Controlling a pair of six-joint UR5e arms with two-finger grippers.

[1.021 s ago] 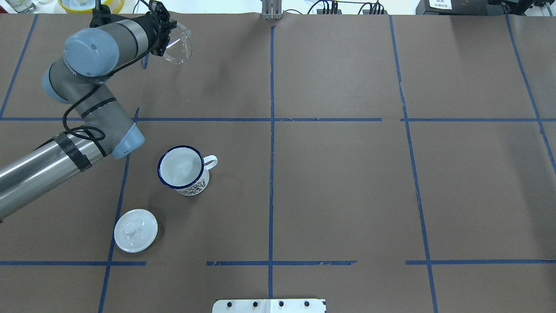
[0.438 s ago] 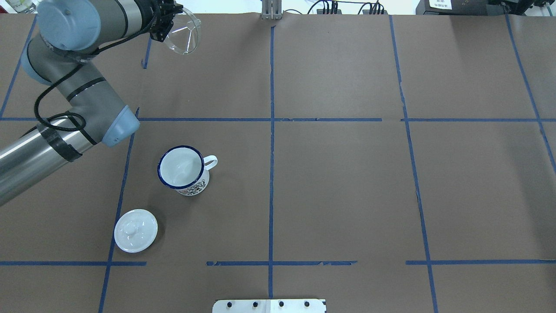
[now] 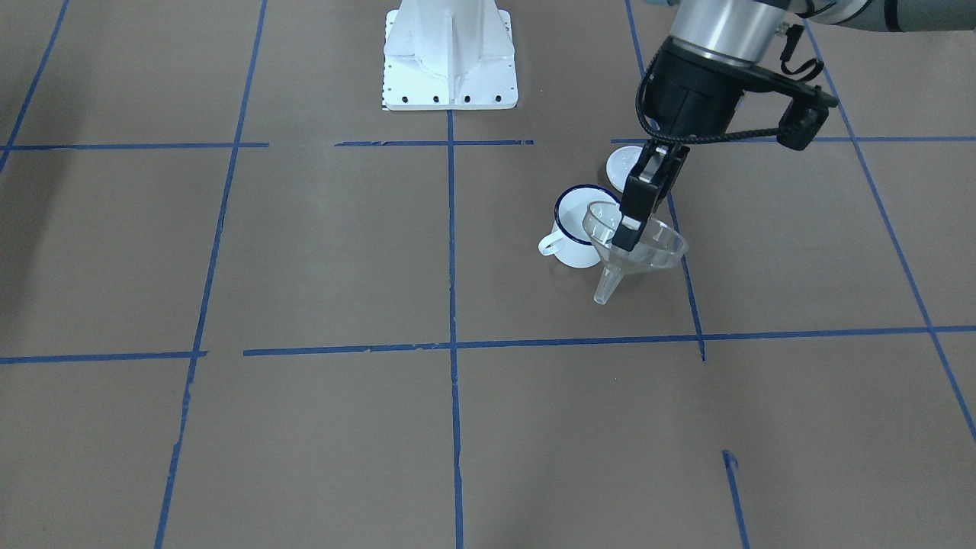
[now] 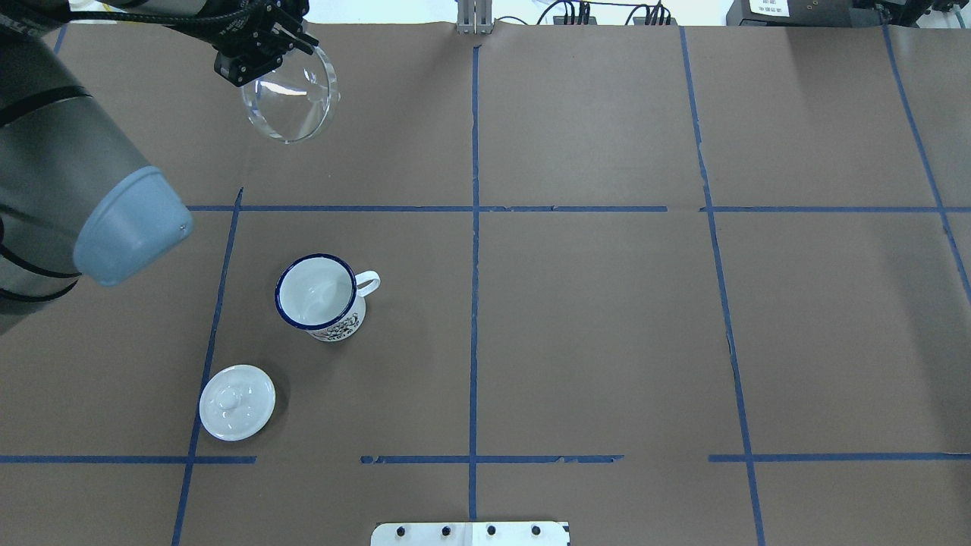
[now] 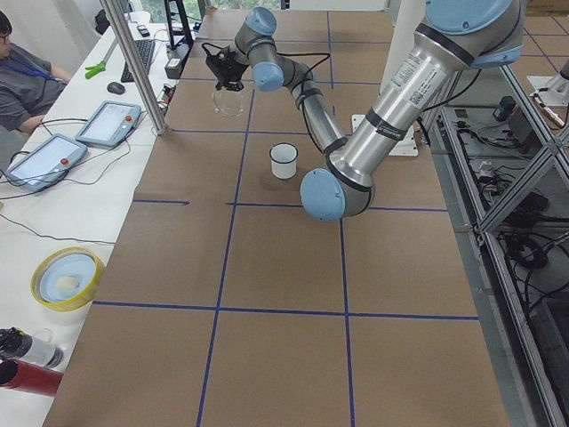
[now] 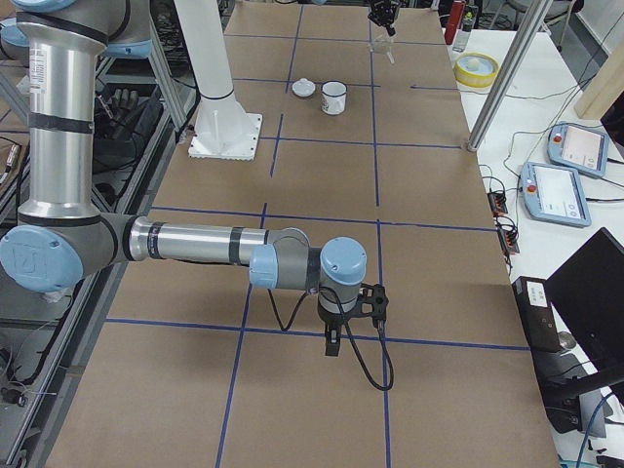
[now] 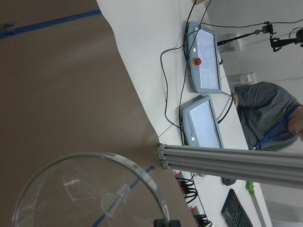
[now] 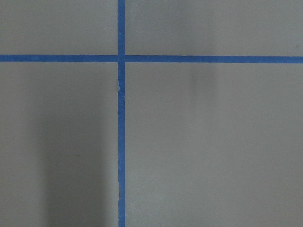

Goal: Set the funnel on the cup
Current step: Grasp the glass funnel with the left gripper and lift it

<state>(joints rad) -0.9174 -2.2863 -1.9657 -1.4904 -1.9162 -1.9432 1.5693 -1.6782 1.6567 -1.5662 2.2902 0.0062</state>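
My left gripper [image 4: 292, 45] is shut on the rim of the clear funnel [image 4: 290, 97] and holds it in the air over the far left of the table. In the front view the gripper [image 3: 625, 236] pinches the funnel [image 3: 644, 248], whose spout points down and is slightly tilted. The white cup [image 4: 317, 297] with a blue rim stands upright on the table, nearer the robot than the funnel and apart from it. It also shows in the front view [image 3: 573, 232]. My right gripper [image 6: 331, 349] shows only in the right side view, low over the table; it is open.
A round white knobbed lid [image 4: 237, 402] lies on the table near the cup, on the robot's side. The robot's white base plate [image 3: 450, 57] sits at the table's near edge. Blue tape lines cross the brown table [image 4: 607, 341]. An aluminium post [image 4: 474, 19] stands at the far edge.
My left arm has swung and lifted, so the funnel has moved a little toward the robot and looks larger. Its mouth has turned from tilted to facing up. The cup and lid have not moved.
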